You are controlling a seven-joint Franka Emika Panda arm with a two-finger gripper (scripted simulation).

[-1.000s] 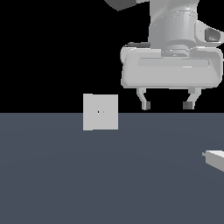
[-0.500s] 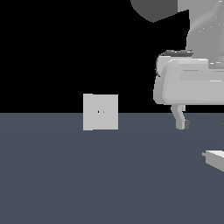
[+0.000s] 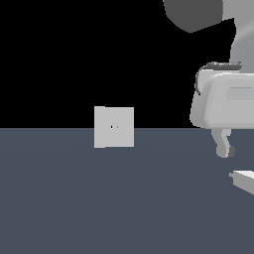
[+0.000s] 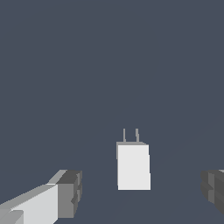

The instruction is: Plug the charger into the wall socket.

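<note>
The charger (image 4: 133,166) is a small white block with two thin prongs, lying on the dark floor; in the exterior view only its end (image 3: 244,179) shows at the right edge. My gripper (image 4: 142,190) is open and empty, hovering above the charger with a finger on each side of it in the wrist view. In the exterior view one fingertip (image 3: 225,149) hangs just above the charger, and the other finger is out of frame. The wall socket (image 3: 114,127) is an upright light-grey square plate with two tiny holes, standing well off to the exterior view's left of the gripper.
The dark grey floor (image 3: 124,198) stretches between the socket and the charger. The arm's large grey body (image 3: 228,99) fills the upper right of the exterior view.
The gripper has moved to the exterior view's right and a little lower, from near the middle to above the charger. Charger and socket have not moved.
</note>
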